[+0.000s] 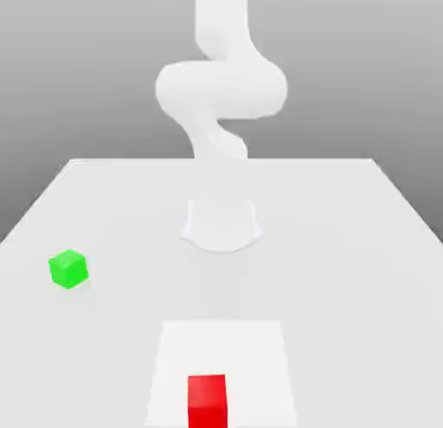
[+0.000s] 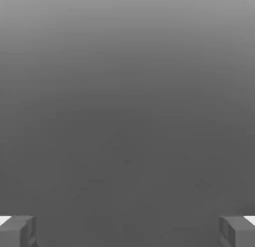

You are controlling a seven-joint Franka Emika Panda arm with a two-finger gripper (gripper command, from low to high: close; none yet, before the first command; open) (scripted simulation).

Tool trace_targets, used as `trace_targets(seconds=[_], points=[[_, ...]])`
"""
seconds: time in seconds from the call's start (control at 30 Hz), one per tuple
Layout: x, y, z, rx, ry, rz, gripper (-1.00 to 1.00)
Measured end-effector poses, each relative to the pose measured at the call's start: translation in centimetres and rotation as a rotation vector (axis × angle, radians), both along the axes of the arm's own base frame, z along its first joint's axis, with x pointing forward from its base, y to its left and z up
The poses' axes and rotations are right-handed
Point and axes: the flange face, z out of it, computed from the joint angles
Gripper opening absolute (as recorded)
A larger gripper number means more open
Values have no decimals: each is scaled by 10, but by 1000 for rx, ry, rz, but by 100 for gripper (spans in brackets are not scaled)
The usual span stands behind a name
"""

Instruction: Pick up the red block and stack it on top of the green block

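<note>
— Well, where do your fingers stand?

— Spread wide, with nothing between them. On my hand view my end effector (image 2: 127, 231) shows one fingertip (image 2: 17, 231) at each side and bare grey surface (image 2: 127, 116) in the gap.

— And the red block?

— On the exterior view the red block (image 1: 207, 400) lies on the surface at the near edge, well apart from my arm (image 1: 221, 89). The green block (image 1: 68, 269) sits off toward that view's left, far from the red one.

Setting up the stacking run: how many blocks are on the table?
2. The green block sits toward the exterior view's left; the red block sits at the near edge, centre. None look hidden.
</note>
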Motion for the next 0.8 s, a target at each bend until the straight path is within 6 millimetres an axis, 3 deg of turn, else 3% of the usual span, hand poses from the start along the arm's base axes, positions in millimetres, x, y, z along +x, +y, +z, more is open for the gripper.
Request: trace_targets(seconds=[0.2,0.4,0.6,0.8], points=[[57,-1,-76,94,123,-228,0],[98,-8,-158,184,229,-451,0],[123,-18,-244,276,328,-675,0],[132,-26,-331,370,421,-902,0]])
